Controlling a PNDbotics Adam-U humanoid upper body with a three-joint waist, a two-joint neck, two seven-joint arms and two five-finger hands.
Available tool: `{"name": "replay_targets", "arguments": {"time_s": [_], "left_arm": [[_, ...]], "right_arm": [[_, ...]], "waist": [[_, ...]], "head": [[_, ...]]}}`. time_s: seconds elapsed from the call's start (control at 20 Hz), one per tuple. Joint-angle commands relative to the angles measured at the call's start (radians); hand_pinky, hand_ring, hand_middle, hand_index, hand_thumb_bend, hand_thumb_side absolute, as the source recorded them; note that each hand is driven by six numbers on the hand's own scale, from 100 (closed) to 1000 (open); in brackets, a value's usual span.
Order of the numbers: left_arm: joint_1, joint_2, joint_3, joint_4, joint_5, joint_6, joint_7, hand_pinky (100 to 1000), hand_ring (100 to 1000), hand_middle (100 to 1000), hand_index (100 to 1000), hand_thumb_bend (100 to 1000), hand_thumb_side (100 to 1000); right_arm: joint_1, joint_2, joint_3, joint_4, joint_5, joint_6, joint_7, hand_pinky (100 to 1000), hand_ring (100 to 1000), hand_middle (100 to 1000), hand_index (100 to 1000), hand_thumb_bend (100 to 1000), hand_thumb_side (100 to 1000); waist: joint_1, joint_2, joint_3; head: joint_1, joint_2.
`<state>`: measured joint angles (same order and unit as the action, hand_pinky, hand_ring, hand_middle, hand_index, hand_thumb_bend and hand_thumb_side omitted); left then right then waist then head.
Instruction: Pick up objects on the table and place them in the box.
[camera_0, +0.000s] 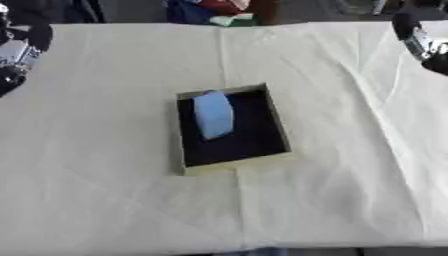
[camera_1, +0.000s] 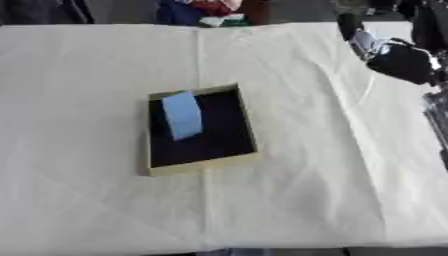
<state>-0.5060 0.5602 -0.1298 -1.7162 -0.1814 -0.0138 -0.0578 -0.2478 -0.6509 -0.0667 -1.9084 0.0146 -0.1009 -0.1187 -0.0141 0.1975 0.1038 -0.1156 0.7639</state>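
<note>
A shallow box (camera_0: 234, 164) with tan walls and a dark inside sits in the middle of the table. A light blue chunky block (camera_0: 213, 115) lies in its far left part, a little clear of the left wall. My left hand (camera_0: 19, 52) shows at the upper left edge, well away from the box. My right hand (camera_1: 398, 57) hangs over the table's far right, also apart from the box. Neither hand visibly carries anything.
A creased white cloth (camera_0: 105, 190) covers the whole table. Beyond the far edge lie coloured items (camera_0: 219, 11) in red, blue and green. The table's front edge runs along the bottom of the views.
</note>
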Motion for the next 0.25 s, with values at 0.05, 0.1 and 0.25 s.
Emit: {"name": "replay_targets", "arguments": {"time_s": [0.05, 0.1, 0.25], "left_arm": [[-0.006, 0.011, 0.016, -0.018, 0.003, 0.001, 0.007, 735, 801, 840, 887, 334, 801], [-0.006, 0.01, 0.017, -0.017, 0.004, 0.001, 0.009, 734, 802, 840, 887, 333, 800], [-0.002, 0.007, 0.018, -0.015, 0.008, 0.0, 0.015, 732, 802, 839, 887, 332, 797]], "right_arm": [[0.002, -0.009, 0.007, -0.024, 0.016, 0.002, -0.06, 763, 760, 825, 875, 372, 361], [0.005, -0.006, 0.013, -0.023, 0.021, 0.003, -0.072, 762, 759, 823, 874, 373, 361], [0.01, -0.001, 0.023, -0.021, 0.031, 0.003, -0.087, 761, 754, 815, 874, 370, 366]], "waist": [[0.0, -0.012, 0.002], [-0.001, -0.011, 0.003], [-0.002, -0.012, 0.003]], "head": [[0.008, 0.006], [0.007, 0.006], [0.009, 0.006]]}}
